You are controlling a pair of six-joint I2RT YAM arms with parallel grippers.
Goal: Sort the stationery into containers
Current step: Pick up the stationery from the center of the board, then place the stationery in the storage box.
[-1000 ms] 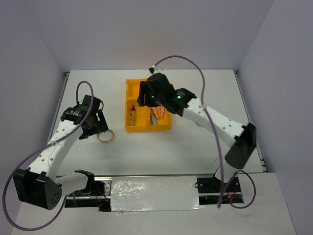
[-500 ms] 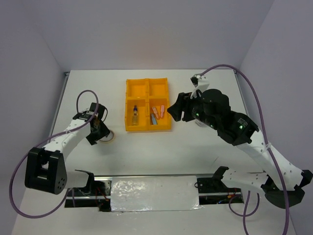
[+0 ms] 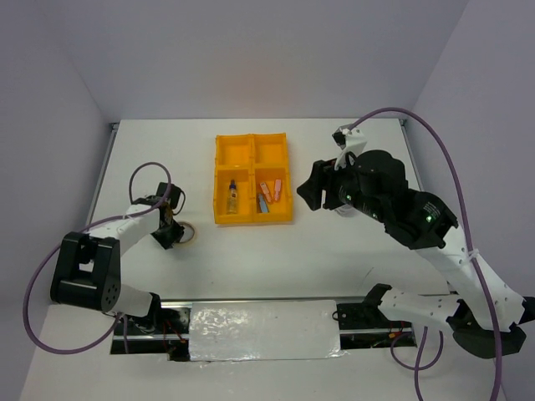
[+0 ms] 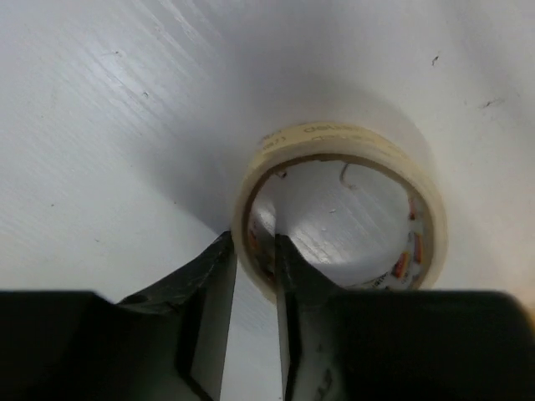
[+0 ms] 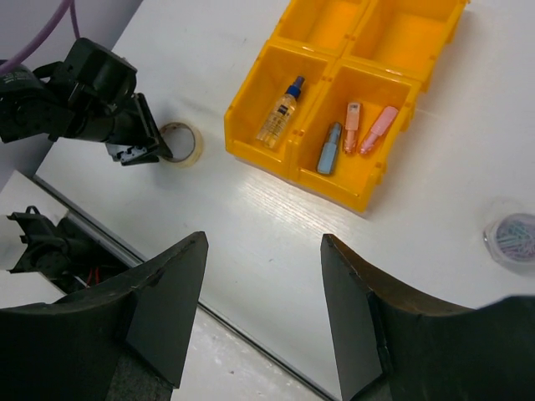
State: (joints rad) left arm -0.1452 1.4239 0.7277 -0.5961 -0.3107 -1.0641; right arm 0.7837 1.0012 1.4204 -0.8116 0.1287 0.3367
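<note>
The beige tape ring [image 4: 351, 138] lies flat on the white table, left of the yellow tray [image 3: 251, 220]. My left gripper [image 4: 253, 242] is shut on the ring's near wall, one finger outside and one inside. In the tray's near row, a clear bottle with a blue cap [image 5: 281, 111] lies in the left compartment. Two pink sticks [image 5: 352, 127] [image 5: 378, 129] and a light-blue stick [image 5: 328, 148] lie in the right one. My right gripper [image 5: 263, 238] hangs open and empty, high above the table, right of the tray. A small clear round container [image 5: 512, 236] sits on the table at the right.
The tray's two far compartments [image 5: 393, 33] hold nothing. The table's near edge with a metal rail [image 5: 92, 230] runs below the right gripper. Grey walls close in the table on the left, back and right.
My left gripper came down over the tape ring and its jaws closed on the ring's wall. My right arm pulled back from over the tray to the right.
</note>
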